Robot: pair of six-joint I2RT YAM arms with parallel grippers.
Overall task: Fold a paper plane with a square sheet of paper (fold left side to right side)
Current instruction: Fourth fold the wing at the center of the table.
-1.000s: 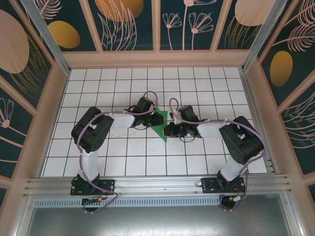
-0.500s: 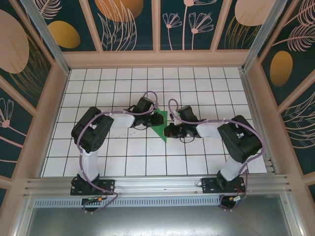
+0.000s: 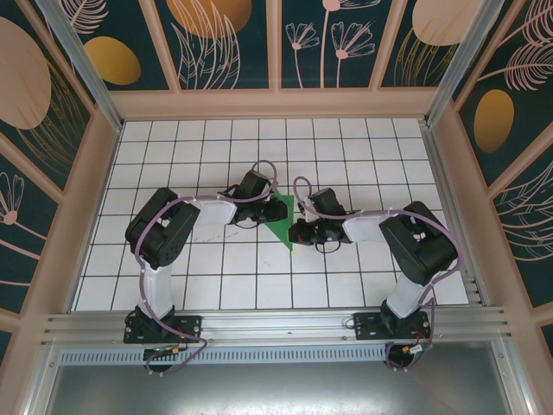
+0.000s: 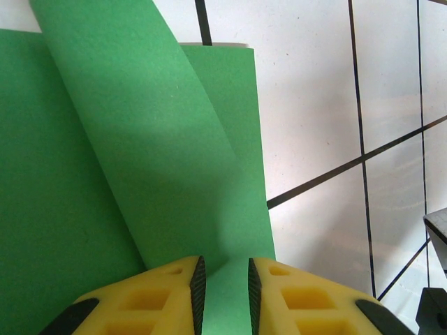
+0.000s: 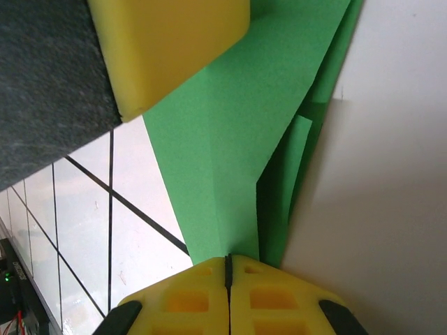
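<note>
At the middle of the table [image 3: 216, 147], between the arms, the square sheet of paper [image 3: 280, 218] lies part-folded: the left gripper [image 4: 225, 272], fingers partly open, seems ready to pinch a raised flap for carrying rightward, while the right gripper [image 5: 228, 264], closed tight on the sheet's right side, likely anchors it.

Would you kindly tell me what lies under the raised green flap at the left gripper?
Under the raised flap, a flat layer of the square sheet of paper shows on both sides, on the tiled table. Directly beneath, the flap hides the rest.
</note>
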